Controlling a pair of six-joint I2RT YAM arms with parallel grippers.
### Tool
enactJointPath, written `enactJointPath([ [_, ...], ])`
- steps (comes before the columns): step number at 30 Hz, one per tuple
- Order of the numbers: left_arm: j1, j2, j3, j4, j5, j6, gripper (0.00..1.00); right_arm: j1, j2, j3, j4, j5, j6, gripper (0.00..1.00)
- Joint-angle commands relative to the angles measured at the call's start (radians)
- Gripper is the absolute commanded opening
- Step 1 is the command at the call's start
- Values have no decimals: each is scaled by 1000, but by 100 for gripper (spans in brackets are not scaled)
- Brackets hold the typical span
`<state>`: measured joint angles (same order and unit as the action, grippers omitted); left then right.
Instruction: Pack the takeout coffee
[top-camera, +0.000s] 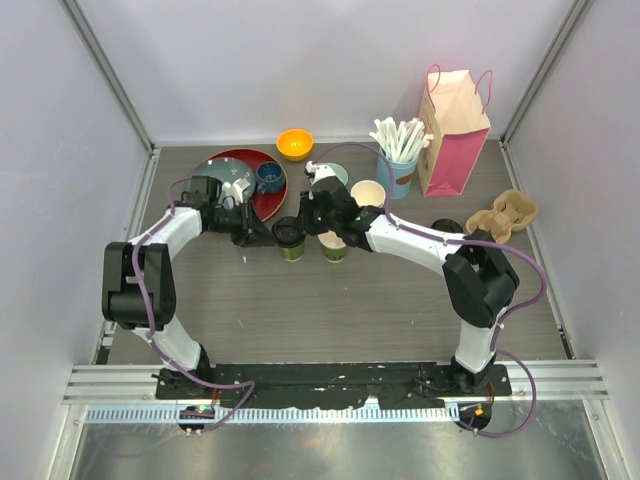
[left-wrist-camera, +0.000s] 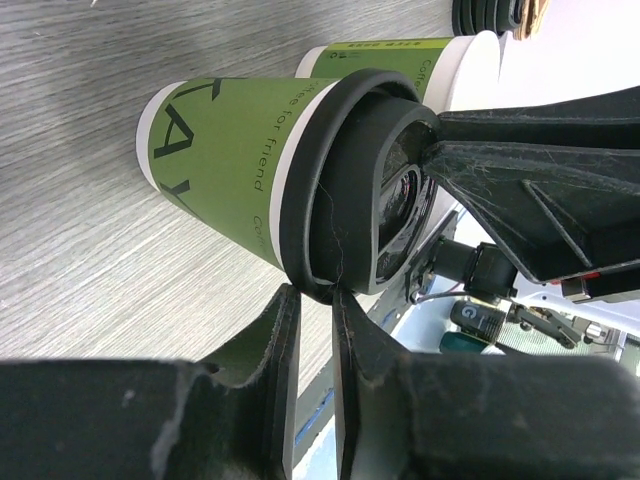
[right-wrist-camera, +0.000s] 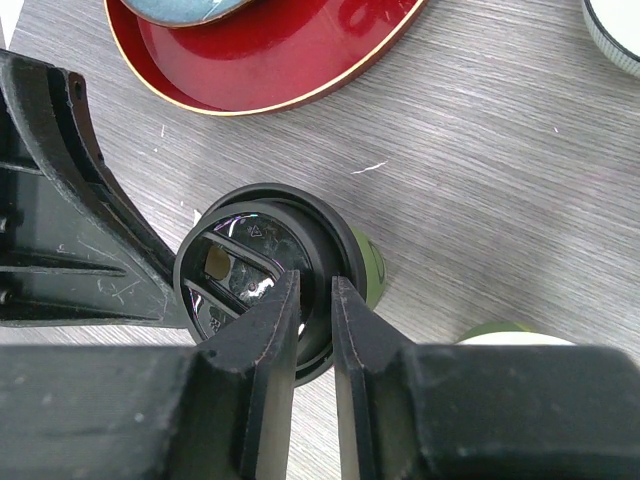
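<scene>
A green paper cup (top-camera: 291, 246) with a black lid (top-camera: 289, 231) stands mid-table. It shows sideways in the left wrist view (left-wrist-camera: 230, 160), its lid (left-wrist-camera: 345, 190) towards the camera. My left gripper (top-camera: 268, 232) comes from the left and its jaws (left-wrist-camera: 312, 298) are pinched on the lid's rim. My right gripper (top-camera: 312, 226) comes from the right and its fingers (right-wrist-camera: 316, 300) straddle the rim of the lid (right-wrist-camera: 250, 275), nearly shut. A second green cup (top-camera: 334, 247) stands just right of it, without a lid; it also shows in the left wrist view (left-wrist-camera: 400, 55) and the right wrist view (right-wrist-camera: 510, 333).
A red plate (top-camera: 270, 200) with a dark blue mug (top-camera: 269, 176) lies behind left. An orange bowl (top-camera: 294, 144), a light-blue cup of white sticks (top-camera: 398, 160), a pink bag (top-camera: 452, 132), a cardboard cup carrier (top-camera: 503, 215) and stacked black lids (top-camera: 447, 227) are behind and right.
</scene>
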<state>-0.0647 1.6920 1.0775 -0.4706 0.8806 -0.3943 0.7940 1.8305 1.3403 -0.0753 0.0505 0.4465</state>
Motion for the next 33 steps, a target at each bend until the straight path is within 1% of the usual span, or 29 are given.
enactJointPath([
  [1, -6, 69, -44, 24, -302, 87, 19, 22, 18, -1, -55, -93, -20, 24],
  [8, -6, -60, 38, 26, -227, 95, 27, 22, 15, 49, -76, -101, -65, 25],
  [12, 0, -97, 74, 15, -233, 103, 34, 21, 24, 82, -92, -101, -84, 26],
  [15, 9, -110, 91, -5, -232, 114, 38, 21, 29, 97, -101, -101, -95, 27],
  [19, 11, -115, 101, -16, -227, 120, 39, 21, 29, 149, -127, -106, -129, 30],
  [22, 11, -123, 113, -19, -221, 123, 41, 22, 24, 207, -161, -113, -169, 36],
  [23, 11, -124, 114, -22, -220, 123, 41, 22, 20, 221, -176, -112, -181, 40],
  [25, 11, -129, 119, -20, -221, 124, 42, 22, 13, 259, -190, -109, -207, 43],
  [26, 11, -129, 121, -22, -226, 126, 42, 21, 7, 270, -204, -107, -216, 47],
  [31, 11, -140, 133, -29, -247, 149, 44, 10, -17, 338, -259, -94, -275, 56],
  [33, 11, -156, 142, -42, -267, 161, 47, -7, -58, 353, -334, -13, -293, 57],
])
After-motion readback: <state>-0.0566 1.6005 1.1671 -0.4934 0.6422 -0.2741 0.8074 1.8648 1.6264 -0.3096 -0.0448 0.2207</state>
